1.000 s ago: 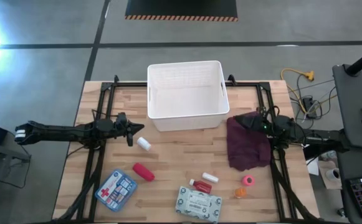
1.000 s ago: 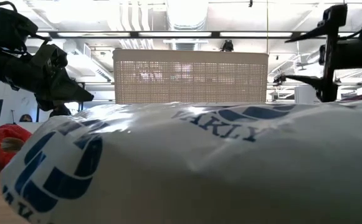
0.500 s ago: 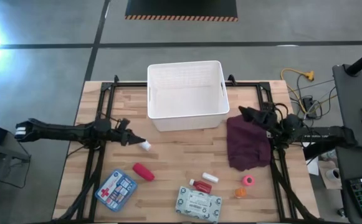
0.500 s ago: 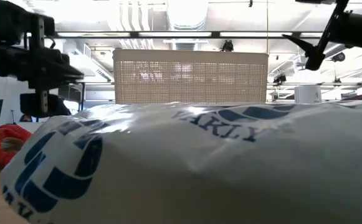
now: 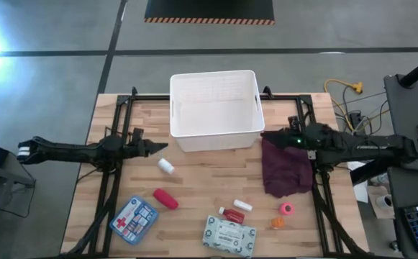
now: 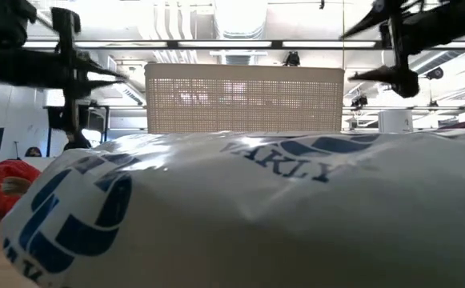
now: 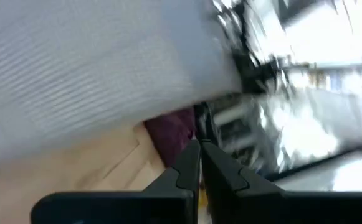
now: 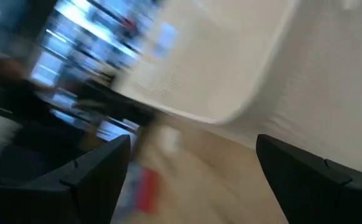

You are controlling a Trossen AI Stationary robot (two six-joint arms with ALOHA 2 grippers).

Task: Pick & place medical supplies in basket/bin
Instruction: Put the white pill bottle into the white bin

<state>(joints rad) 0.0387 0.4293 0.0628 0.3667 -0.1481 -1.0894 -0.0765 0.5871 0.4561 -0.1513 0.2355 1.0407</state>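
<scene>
Shifted since a second ago: left gripper (image 5: 158, 147) drawn back from the small white bottle (image 5: 166, 166), now lying alone on the wooden counter (image 5: 194, 180); right gripper (image 5: 270, 134) reached forward over the maroon cloth (image 5: 286, 167) to just beside the bin's near right corner.

High view: large white rectangular plastic bin with lattice sides (image 5: 215, 111) at the counter's far middle, nothing seen inside. Supplies spread along the near edge, probably laid out for one-by-one picking: red cylinder (image 5: 166, 198), blue-white pouch with red cross (image 5: 133, 219), pale green wipes pack (image 5: 228, 235), red-white tube (image 5: 232, 214), pink roll (image 5: 286, 208), orange piece (image 5: 277, 222). No item carried by either arm.

Low view: wipes pack (image 6: 248, 212) filling about the lower half, pressed close to the lens; bin wall (image 6: 244, 98) behind; both arms raised high at the upper corners.

Left wrist view: fingers (image 7: 190, 168) pressed together, clenched on nothing, pointed toward the bin wall (image 7: 93, 68) and cloth (image 7: 171, 134).

Right wrist view: fingers (image 8: 81, 174) spread wide, released and empty, facing the bin's rounded rim (image 8: 255, 68); likely readied for a coming pick.
</scene>
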